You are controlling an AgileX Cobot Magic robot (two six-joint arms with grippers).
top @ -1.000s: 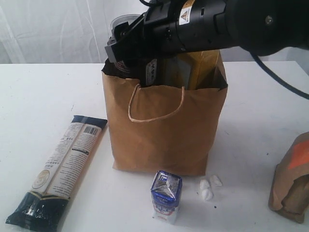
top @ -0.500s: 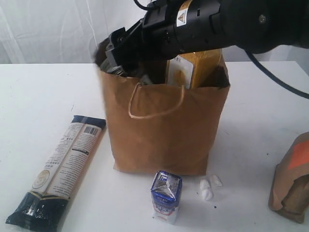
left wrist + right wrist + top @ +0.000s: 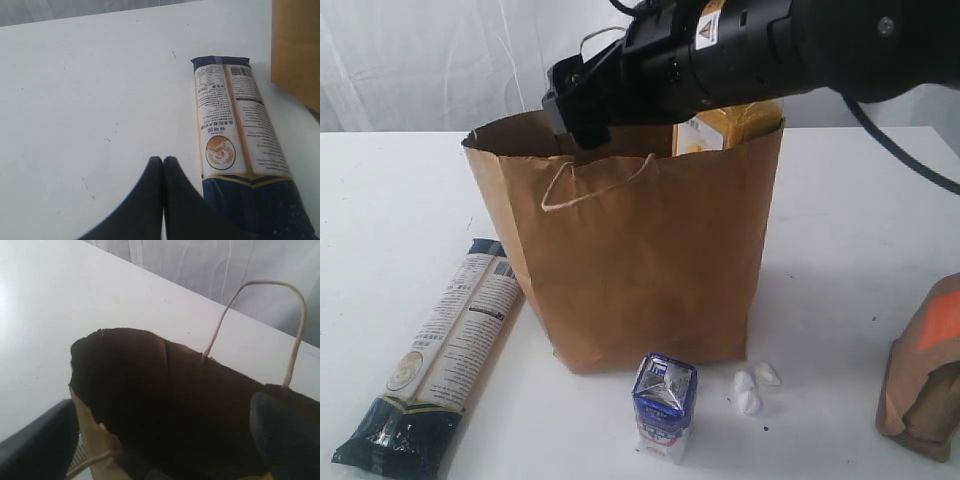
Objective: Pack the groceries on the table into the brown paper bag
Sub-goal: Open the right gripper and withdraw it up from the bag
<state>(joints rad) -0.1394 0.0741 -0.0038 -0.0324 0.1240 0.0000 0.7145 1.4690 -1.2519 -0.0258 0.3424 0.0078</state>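
Evidently the right gripper (image 3: 575,108) is at the drop-off stage: it hangs over the mouth of the brown paper bag (image 3: 640,270), jaws spread wide, with only the dark interior showing between them. A yellow-grain bottle (image 3: 730,125) pokes above the bag's rim beside the arm. To finish well, the gripper should rise straight up. One twisted loop handle (image 3: 295,325) stands close to a finger, and the bag's near wall bulges, so any sideways drag could snag the paper or tip the bag.

Outside the bag, on the table (image 3: 400,200), three groceries wait:
- The long navy-cream packet (image 3: 450,340) lies flat along the bag's left side.
- The small blue-white carton (image 3: 665,405) stands just in front of the bag.
- The brown pouch with orange label (image 3: 925,370) sits well off to the bag's right.

The left gripper (image 3: 163,160) is pinched closed on nothing, hovering beside the packet.
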